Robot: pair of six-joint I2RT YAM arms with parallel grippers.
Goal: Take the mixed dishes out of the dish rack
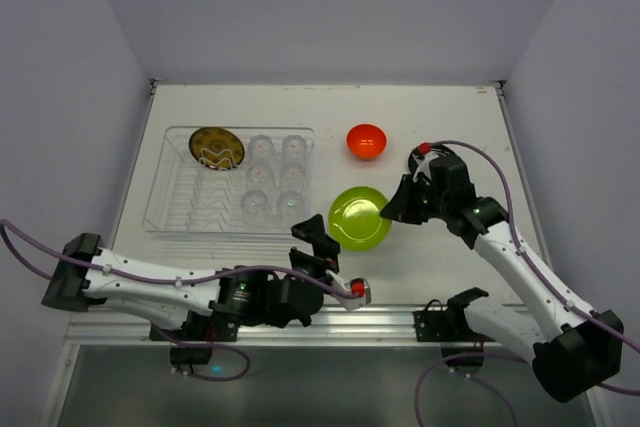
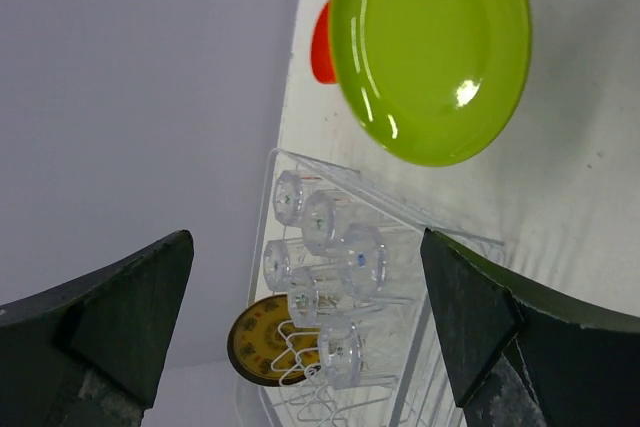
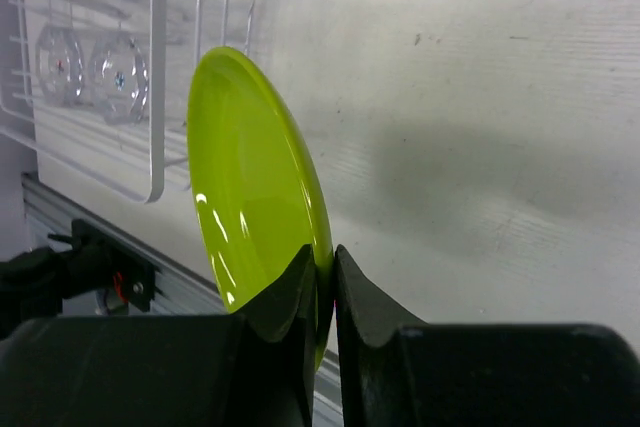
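The clear dish rack (image 1: 180, 209) stands on the left of the table. In it are a yellow patterned plate with a dark rim (image 1: 217, 146) and several clear glasses (image 1: 275, 177). An orange bowl (image 1: 366, 141) sits on the table to the right of the rack. My right gripper (image 1: 392, 209) is shut on the right rim of a lime-green plate (image 1: 358, 217); in the right wrist view its jaws (image 3: 326, 267) pinch the plate's edge (image 3: 250, 177), which is tilted on edge. My left gripper (image 1: 318, 247) is open and holds nothing, just left of that plate.
The left wrist view looks past its open fingers (image 2: 140, 307) at the green plate (image 2: 430, 47), the bowl (image 2: 320, 47), the glasses (image 2: 330, 247) and the yellow plate (image 2: 255, 347). White walls stand on three sides. A metal rail (image 1: 380, 322) runs along the near edge.
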